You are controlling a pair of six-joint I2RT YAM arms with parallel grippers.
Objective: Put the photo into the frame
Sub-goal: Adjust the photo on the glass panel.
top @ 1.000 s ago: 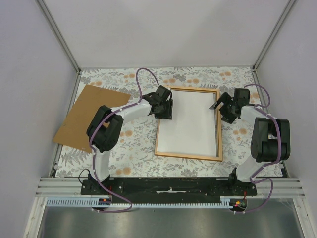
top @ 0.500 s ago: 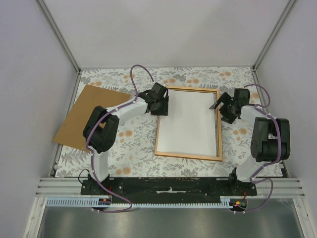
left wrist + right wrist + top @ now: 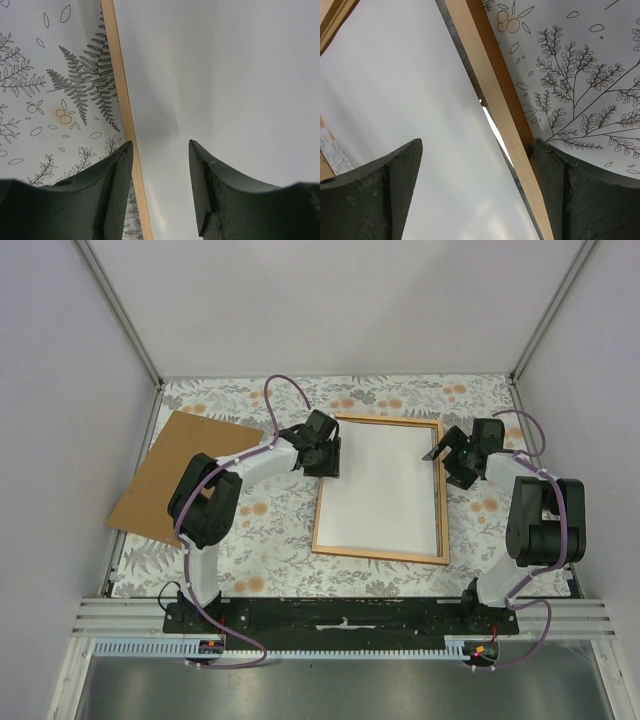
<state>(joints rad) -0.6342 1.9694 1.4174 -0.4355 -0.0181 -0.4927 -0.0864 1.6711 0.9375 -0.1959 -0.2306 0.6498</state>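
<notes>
Between the spread fingers of the left tool (image 3: 160, 148) runs the near rail of the frame (image 3: 121, 95), with the photo (image 3: 385, 485), white back up, lying just inside it. Nothing is pinched there; the jaws stand apart and empty. Across the sheet, the right tool (image 3: 477, 145) is spread wider and holds nothing either. It straddles the opposite rail, one finger over the print and the other out over the floral counter (image 3: 580, 75). Now look just ahead of that right tool: a bright sliver shows between the paper's edge and the wood. To me that reads as the edge stopping short of the rail, leaving a narrow gap inside the frame. So the print is within the frame's outline, but I'd call it not fully seated on that side. The smart play is to lower the inner finger flat onto the paper close to the rail and ease it gently away from the left tool. Meanwhile the left tool guards its own edge so the sheet doesn't climb that rail. Light contact, no dragging, because thin paper buckles. Well off the left tool's outer side lies the brown board (image 3: 175, 475), not in play.
</notes>
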